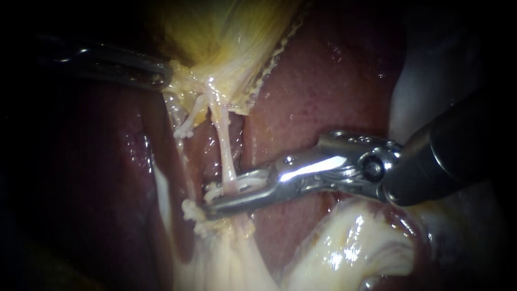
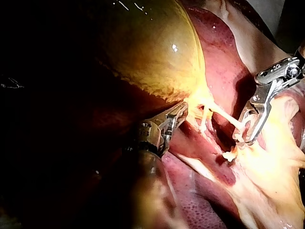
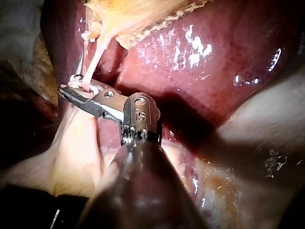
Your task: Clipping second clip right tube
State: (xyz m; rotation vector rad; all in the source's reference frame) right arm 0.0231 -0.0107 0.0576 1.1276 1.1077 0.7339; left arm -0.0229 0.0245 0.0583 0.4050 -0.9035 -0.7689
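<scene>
The right tube (image 1: 223, 145) is a thin pale strand running down from the yellow gallbladder (image 1: 215, 27) to the fatty tissue below. My right instrument (image 1: 215, 198) comes in from the right and lies across the tube's lower end, its jaws still open around the tube, one on each side. The right wrist view shows the tube between the same open jaws. A shorter left tube (image 1: 191, 116) hangs beside it. My left instrument (image 1: 164, 75) enters from the left, its jaws shut on the gallbladder's neck, also seen in the left wrist view (image 2: 180, 112).
Dark red liver (image 1: 323, 81) surrounds the tubes on both sides. Pale yellow fatty tissue (image 1: 344, 248) bulges under my right instrument's shaft. A dark hollow lies behind the right tube, between it and the liver.
</scene>
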